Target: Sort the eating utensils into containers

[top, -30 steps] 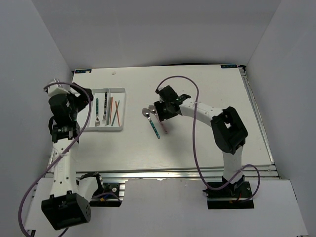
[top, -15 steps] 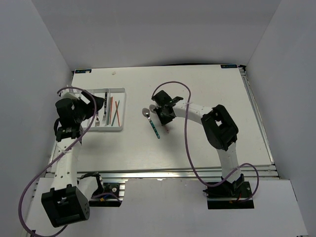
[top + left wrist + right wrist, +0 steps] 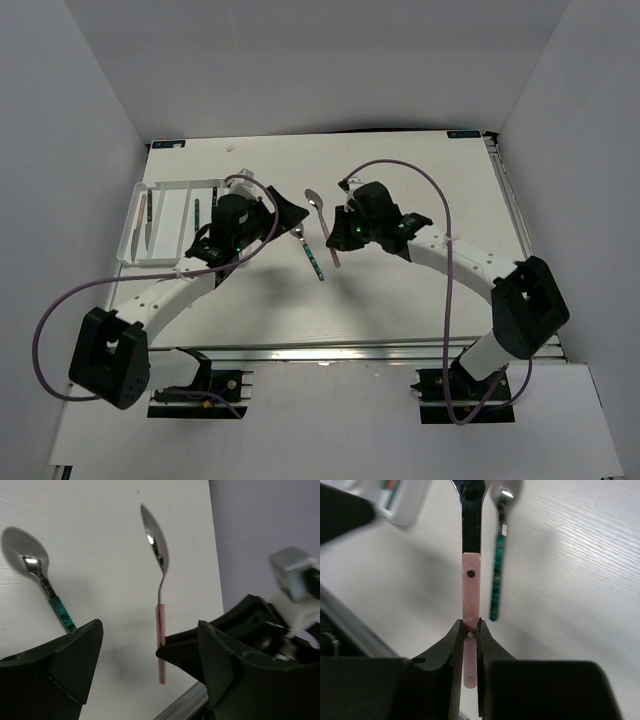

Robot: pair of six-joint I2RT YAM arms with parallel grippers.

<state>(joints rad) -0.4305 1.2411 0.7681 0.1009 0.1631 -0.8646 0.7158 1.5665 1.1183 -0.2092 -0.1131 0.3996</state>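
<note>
My right gripper (image 3: 338,232) is shut on the pink handle of a silver spoon (image 3: 322,215) and holds it off the table; the right wrist view shows the handle (image 3: 471,587) pinched between the fingertips (image 3: 454,635). A teal-handled spoon (image 3: 310,255) lies on the table just left of it, and shows in the right wrist view (image 3: 496,580) and the left wrist view (image 3: 47,587). My left gripper (image 3: 285,215) is open and empty beside the held pink-handled spoon (image 3: 161,625). The white divided tray (image 3: 165,185) lies at the left with cutlery in it.
In the tray I see dark-handled knives (image 3: 145,215) and a teal fork (image 3: 197,213); my left arm hides its right side. The table's near metal edge (image 3: 350,350) runs in front of both arms. White walls enclose the table.
My left arm has swung from over the tray to the table's middle. My right gripper has raised the pink-handled spoon off the table and shifted slightly right.
</note>
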